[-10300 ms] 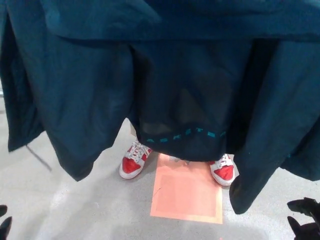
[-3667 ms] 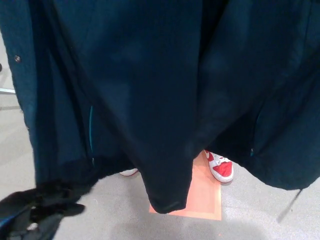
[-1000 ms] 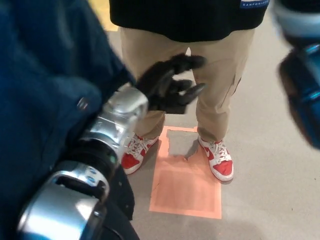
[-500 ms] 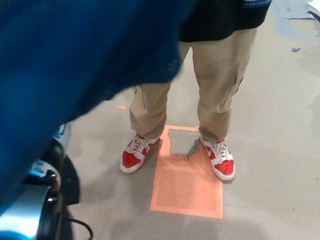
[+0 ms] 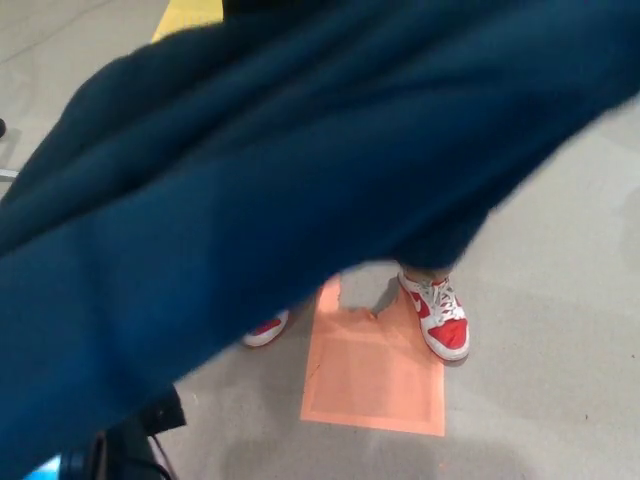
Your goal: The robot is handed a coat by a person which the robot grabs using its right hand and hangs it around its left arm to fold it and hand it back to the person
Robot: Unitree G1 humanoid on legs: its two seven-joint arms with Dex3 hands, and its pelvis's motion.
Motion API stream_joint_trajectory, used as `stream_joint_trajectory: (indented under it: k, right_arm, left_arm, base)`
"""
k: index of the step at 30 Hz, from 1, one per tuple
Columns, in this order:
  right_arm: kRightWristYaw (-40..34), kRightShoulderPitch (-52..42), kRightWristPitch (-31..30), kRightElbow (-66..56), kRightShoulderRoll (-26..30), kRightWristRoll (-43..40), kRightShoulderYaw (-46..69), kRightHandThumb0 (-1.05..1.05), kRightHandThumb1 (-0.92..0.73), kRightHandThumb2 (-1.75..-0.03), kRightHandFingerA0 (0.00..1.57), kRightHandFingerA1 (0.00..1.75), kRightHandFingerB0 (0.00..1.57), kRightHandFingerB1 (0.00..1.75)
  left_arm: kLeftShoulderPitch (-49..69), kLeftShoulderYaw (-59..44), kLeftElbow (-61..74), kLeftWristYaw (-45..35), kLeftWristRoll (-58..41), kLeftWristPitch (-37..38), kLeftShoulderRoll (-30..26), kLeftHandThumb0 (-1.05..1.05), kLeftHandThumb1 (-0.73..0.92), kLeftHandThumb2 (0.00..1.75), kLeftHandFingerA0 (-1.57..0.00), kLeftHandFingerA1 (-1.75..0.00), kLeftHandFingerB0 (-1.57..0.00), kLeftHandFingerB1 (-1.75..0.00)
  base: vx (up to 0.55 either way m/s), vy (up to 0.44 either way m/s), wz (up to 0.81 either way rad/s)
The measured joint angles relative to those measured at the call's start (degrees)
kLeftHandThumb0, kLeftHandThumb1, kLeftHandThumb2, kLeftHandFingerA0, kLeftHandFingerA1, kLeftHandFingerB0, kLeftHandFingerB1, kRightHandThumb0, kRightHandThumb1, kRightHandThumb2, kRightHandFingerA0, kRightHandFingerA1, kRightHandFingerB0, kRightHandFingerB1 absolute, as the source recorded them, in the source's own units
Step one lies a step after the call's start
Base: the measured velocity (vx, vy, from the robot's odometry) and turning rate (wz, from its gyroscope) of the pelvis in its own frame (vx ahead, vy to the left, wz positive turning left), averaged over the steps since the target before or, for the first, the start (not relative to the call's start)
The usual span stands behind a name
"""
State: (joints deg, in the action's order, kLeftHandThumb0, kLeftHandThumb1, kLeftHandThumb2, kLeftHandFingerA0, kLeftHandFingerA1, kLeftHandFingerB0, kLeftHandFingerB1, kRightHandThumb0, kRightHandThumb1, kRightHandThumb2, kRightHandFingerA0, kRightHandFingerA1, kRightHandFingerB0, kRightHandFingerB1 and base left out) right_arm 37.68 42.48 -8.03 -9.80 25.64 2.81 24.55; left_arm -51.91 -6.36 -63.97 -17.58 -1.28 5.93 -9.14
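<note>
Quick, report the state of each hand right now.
left hand: not in view; the blue coat covers most of the picture.
right hand: not in view either, so its state cannot be told.

One dark blue coat point(image 5: 300, 180), blurred, spread across most of the view. Two red-and-white shoes point(image 5: 440, 320) beneath its edge — the right one in full, the left shoe point(image 5: 265, 330) showing only its toe past the cloth. One orange rectangle point(image 5: 375, 380) between the two, reaching nearer than them. One yellow strip point(image 5: 190, 12) at the far left — partly covered by the coat
</note>
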Motion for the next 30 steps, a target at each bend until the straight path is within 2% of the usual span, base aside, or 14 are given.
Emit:
stream_joint_trajectory:
  k: [2,5,6,11,12,15,17,18,19,20,21,24,25,30]
  right_arm:
    - [0.1,-4.5,0.0,-0.9,-0.5,-0.4,0.3,-0.24,-0.88,-0.66,1.04,0.63,1.03,0.72]
    - [0.4,-11.5,0.3,-1.8,-0.9,-0.4,-0.3,-0.20,-0.86,-0.65,1.03,0.65,1.05,0.79]
    - [0.5,-15.1,0.7,-1.8,-1.2,-0.4,-1.1,-0.21,-0.87,-0.66,1.00,0.59,1.05,0.78]
    - [0.0,-27.2,4.3,3.5,-1.3,1.1,-6.4,-0.15,-0.84,-0.64,0.99,0.60,1.03,0.78]
    - [-0.1,-29.3,5.2,5.3,-1.3,1.6,-7.8,-0.25,-0.86,-0.66,0.94,0.53,0.99,0.63]
    - [-0.4,-33.6,7.5,11.8,-0.6,3.4,-13.0,-0.35,-0.86,-0.66,0.84,0.49,0.87,0.53]
    - [-0.5,-34.5,8.7,16.1,0.2,4.5,-16.5,-0.35,-0.86,-0.66,0.84,0.49,0.87,0.53]
    - [-0.5,-34.7,9.6,19.1,0.8,5.2,-18.8,-0.72,-0.72,-1.00,0.33,0.49,0.30,0.46]
    - [-0.5,-34.7,10.2,20.8,1.1,5.6,-20.2,-0.35,-0.49,-1.04,0.01,0.49,0.00,0.47]
    - [-0.4,-34.6,10.6,23.1,1.6,5.9,-21.7,-0.35,-0.49,-1.04,0.01,0.49,0.00,0.47]
    - [-0.2,-34.5,11.1,25.3,1.9,6.2,-23.3,-0.73,-0.51,-0.83,0.00,0.11,0.00,0.10]
    - [0.3,-33.3,12.2,32.8,3.0,7.3,-28.5,-0.73,-0.51,-0.83,0.00,0.11,0.00,0.10]
    - [0.4,-32.9,12.5,34.9,3.4,7.8,-29.8,-0.82,-0.52,-0.83,0.00,0.00,0.00,0.00]
    - [-1.1,-31.1,13.4,48.1,7.6,11.7,-36.2,-0.83,-0.52,-0.83,0.00,0.00,0.00,0.00]
  left_arm:
    - [0.3,-0.1,0.0,-0.1,0.0,0.0,0.0,-0.70,0.83,0.65,-0.24,-0.33,-0.20,-0.31]
    - [0.8,-0.4,0.0,-0.1,0.0,0.0,0.0,-0.70,0.82,0.65,-0.25,-0.32,-0.20,-0.31]
    - [1.0,-0.6,0.0,-0.1,0.0,0.0,0.0,-0.69,0.82,0.65,-0.25,-0.32,-0.20,-0.31]
    - [1.4,-1.4,0.4,-0.3,-0.1,0.0,-0.2,-0.70,0.81,0.64,-0.24,-0.32,-0.19,-0.31]
    - [1.5,-1.6,0.6,-0.4,-0.1,0.0,-0.2,-0.71,0.80,0.64,-0.24,-0.33,-0.19,-0.31]
    - [2.0,-2.1,0.9,-0.7,-0.2,0.0,-0.5,-0.71,0.80,0.64,-0.25,-0.33,-0.18,-0.30]
    - [2.2,-2.3,1.1,-0.9,-0.2,0.0,-0.5,-0.71,0.80,0.64,-0.25,-0.33,-0.18,-0.30]
    - [2.2,-2.4,1.2,-1.1,-0.2,0.0,-0.5,-0.71,0.80,0.64,-0.26,-0.33,-0.19,-0.31]
    - [2.2,-2.5,1.2,-1.2,-0.2,0.0,-0.5,-0.71,0.80,0.64,-0.26,-0.33,-0.19,-0.31]
    - [2.3,-2.5,1.3,-1.3,-0.2,0.0,-0.5,-0.71,0.80,0.64,-0.26,-0.33,-0.19,-0.31]
    - [2.3,-2.6,1.4,-1.4,-0.2,0.0,-0.5,-0.72,0.80,0.64,-0.26,-0.34,-0.19,-0.31]
    - [2.4,-2.7,1.6,-1.7,-0.2,0.0,-0.5,-0.72,0.80,0.64,-0.26,-0.34,-0.19,-0.31]
    - [2.4,-2.8,1.7,-1.8,-0.2,0.0,-0.6,-0.72,0.78,0.64,-0.28,-0.34,-0.21,-0.31]
    - [2.4,-3.8,3.1,-2.4,-0.3,0.0,-2.8,-0.72,0.78,0.64,-0.29,-0.34,-0.20,-0.31]
  base:
    - [0.00,0.000,0.00]
    - [0.00,0.000,0.00]
    - [0.00,0.000,0.00]
    - [0.00,0.000,0.00]
    - [0.00,0.000,0.00]
    - [0.00,0.000,0.00]
    - [0.00,0.000,0.00]
    - [0.00,0.000,0.00]
    - [0.00,0.000,0.00]
    - [0.00,0.000,0.00]
    - [0.00,0.000,0.00]
    - [0.00,0.000,0.00]
    - [0.00,0.000,0.00]
    - [0.00,0.000,0.00]
